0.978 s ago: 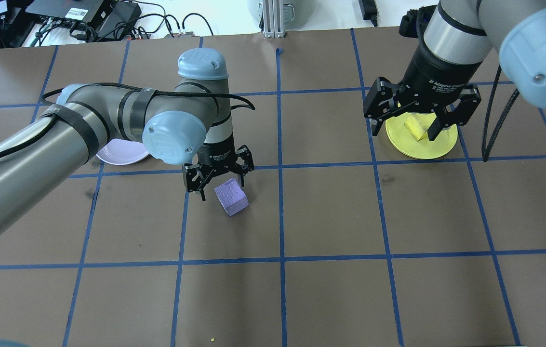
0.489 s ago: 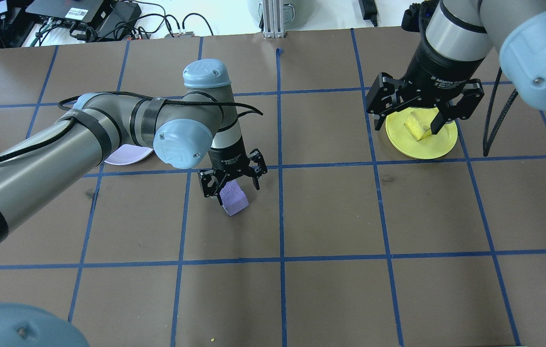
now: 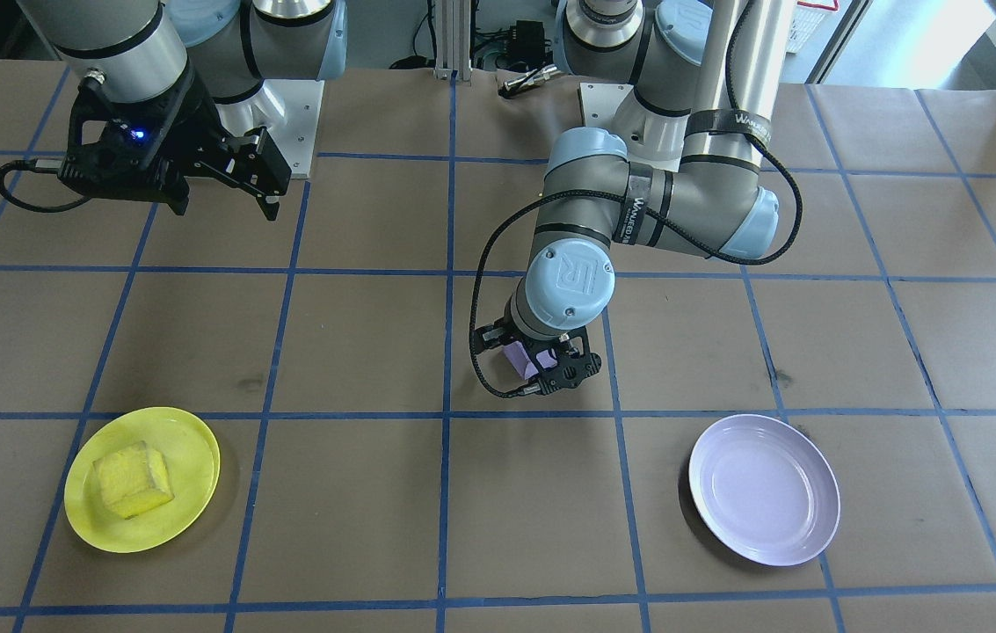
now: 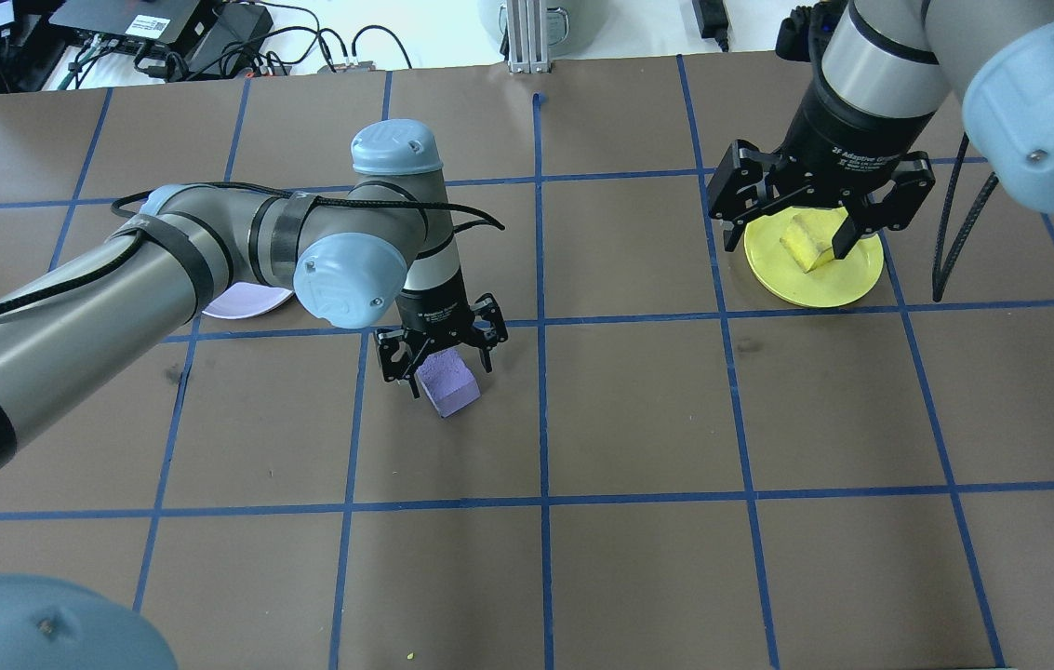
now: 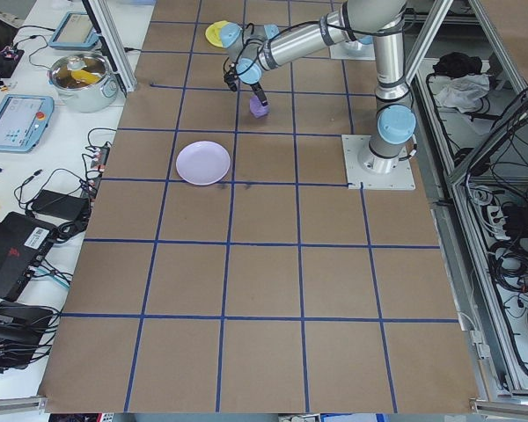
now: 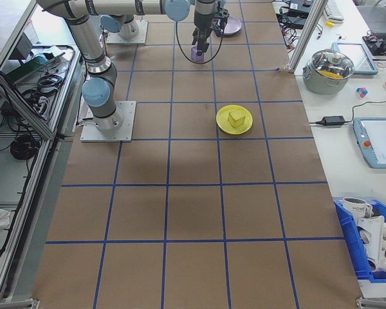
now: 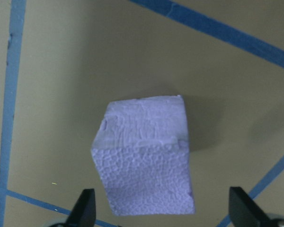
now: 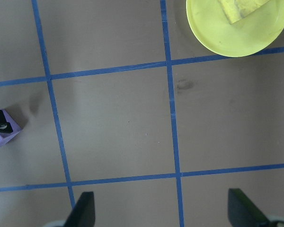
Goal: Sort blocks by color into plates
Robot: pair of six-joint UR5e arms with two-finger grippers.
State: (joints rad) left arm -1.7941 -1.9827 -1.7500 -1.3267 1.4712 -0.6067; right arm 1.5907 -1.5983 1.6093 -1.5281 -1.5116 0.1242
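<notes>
We log the purple block (image 4: 448,381) resting on the counter (image 4: 638,409) near its middle, beside a crossing of blue tape lines. The left gripper (image 4: 438,358) hangs directly over it, fingers (image 7: 83,208) spread apart on either side of the block; in the left wrist view we see a gap between each fingertip and the block's faces. The yellow block (image 3: 132,479) lies in the yellow plate (image 3: 190,435). The right gripper (image 4: 820,200) is raised off to one side of that plate, fingers wide apart and holding nothing.

The lavender plate (image 3: 766,489) sits bare, well apart from the purple block. In the overhead view the left arm's elbow covers most of it; the front-facing view shows it whole.

The counter is brown paper gridded with blue tape (image 4: 540,409). The side views show the surroundings: a lidded steel pot (image 5: 81,77) and a tablet (image 5: 13,119) on a white side bench, cables (image 5: 35,211), and a blue bin (image 6: 373,241) of white parts. The right wrist view catches only a corner of the purple block at its left edge.
</notes>
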